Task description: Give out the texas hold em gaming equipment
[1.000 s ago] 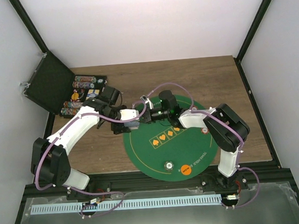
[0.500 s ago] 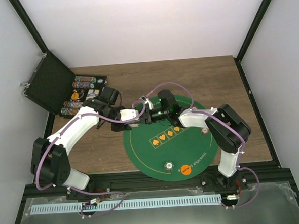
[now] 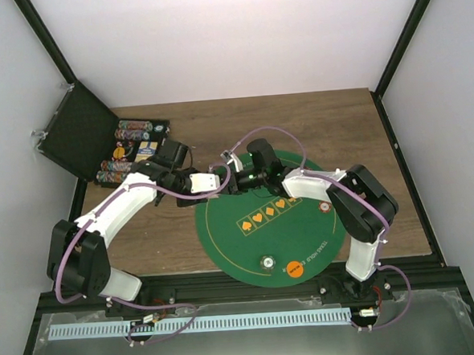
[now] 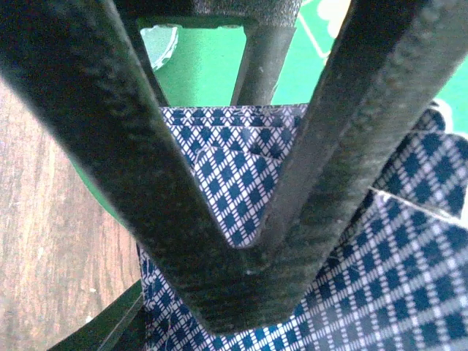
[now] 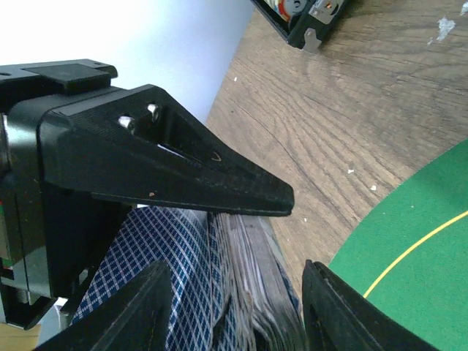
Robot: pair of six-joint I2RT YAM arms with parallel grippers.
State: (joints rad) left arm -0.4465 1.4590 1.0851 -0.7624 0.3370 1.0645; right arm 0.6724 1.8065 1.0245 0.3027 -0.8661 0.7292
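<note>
Left gripper [image 3: 217, 183]: jaws seemingly clamped on the deck of blue-checked playing cards [image 4: 235, 170], at the left rim of the green poker mat [image 3: 249, 245] on the wooden table [image 3: 338, 123]. Right gripper [image 5: 235, 281]: jaws apart, one either side of the same deck, its stacked card edges showing between them.
</note>
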